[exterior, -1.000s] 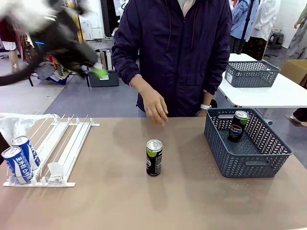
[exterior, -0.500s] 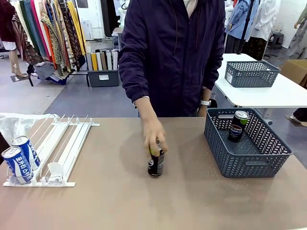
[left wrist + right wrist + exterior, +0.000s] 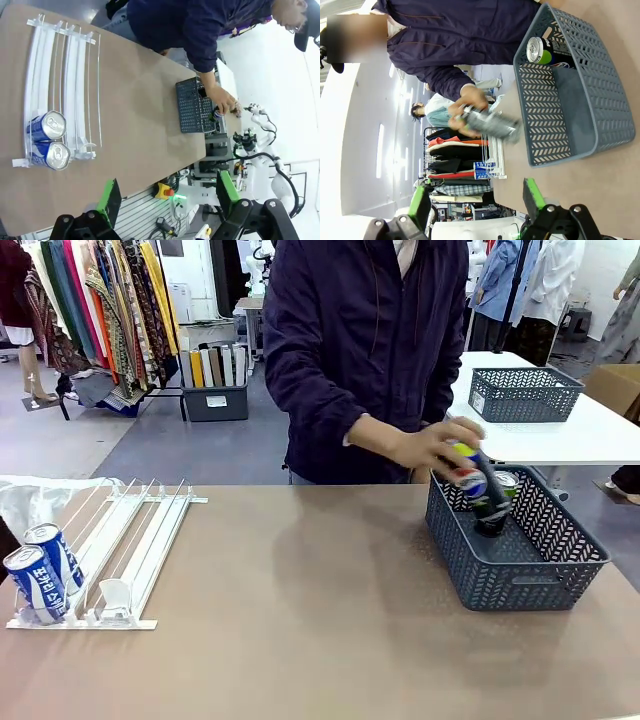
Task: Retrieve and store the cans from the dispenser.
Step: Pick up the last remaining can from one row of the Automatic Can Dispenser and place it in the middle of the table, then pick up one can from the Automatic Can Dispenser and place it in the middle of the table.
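Over the basket (image 3: 525,580), the person's hand (image 3: 425,445) held a black can (image 3: 470,480) for storing; the left gripper (image 3: 167,184) and right gripper (image 3: 476,189) gaped empty, so fetching the two blue cans (image 3: 40,565) in the dispenser (image 3: 140,550) likely came next.

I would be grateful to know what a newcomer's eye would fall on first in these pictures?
First, the person's hand holding a black can tilted over the grey mesh basket at the table's right, where another can stands inside. Then the two blue and white cans at the near end of the white dispenser on the left.
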You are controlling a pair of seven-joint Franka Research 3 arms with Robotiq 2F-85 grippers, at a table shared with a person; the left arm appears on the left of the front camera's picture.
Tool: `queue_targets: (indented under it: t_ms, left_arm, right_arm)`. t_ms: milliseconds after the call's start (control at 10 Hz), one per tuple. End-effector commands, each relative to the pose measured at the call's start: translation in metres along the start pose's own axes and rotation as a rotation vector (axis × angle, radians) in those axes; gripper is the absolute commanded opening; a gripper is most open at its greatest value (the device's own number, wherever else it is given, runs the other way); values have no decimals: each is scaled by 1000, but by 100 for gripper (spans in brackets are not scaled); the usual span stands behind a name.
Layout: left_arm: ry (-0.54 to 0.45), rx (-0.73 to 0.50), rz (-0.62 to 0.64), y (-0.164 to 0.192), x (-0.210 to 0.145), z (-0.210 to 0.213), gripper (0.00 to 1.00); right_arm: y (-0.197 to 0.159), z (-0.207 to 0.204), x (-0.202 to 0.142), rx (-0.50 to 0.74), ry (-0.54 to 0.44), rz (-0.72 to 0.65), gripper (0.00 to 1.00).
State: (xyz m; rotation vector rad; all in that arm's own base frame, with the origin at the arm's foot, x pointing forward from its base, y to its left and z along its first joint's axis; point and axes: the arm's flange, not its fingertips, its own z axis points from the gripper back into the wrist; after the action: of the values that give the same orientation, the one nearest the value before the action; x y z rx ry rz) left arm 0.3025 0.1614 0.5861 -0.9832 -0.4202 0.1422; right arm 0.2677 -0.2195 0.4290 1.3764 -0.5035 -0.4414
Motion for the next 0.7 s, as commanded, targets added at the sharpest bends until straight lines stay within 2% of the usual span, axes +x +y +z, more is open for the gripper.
queue_targets:
  t_ms: [0, 600]
  left_arm:
    - [7, 2, -16, 2, 0, 3, 100]
    - [7, 2, -16, 2, 0, 3, 100]
  right_arm:
    - [3, 0, 0, 8, 1, -2, 100]
    - [3, 0, 0, 8, 1, -2, 100]
